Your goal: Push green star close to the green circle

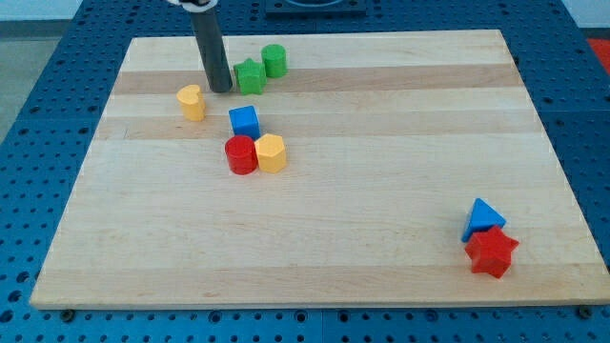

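The green star [251, 76] lies near the view's top, left of centre. The green circle [274, 60] stands just up and right of it, almost touching. My tip [220, 90] is on the board just left of the green star, very close to it or touching. The dark rod rises from the tip to the view's top edge.
A yellow heart-like block [192, 101] lies left of my tip. A blue cube [244, 121], a red cylinder [240, 154] and a yellow hexagonal block cluster below. A blue triangle [484, 216] and a red star [492, 252] sit at the lower right on the wooden board [381, 191].
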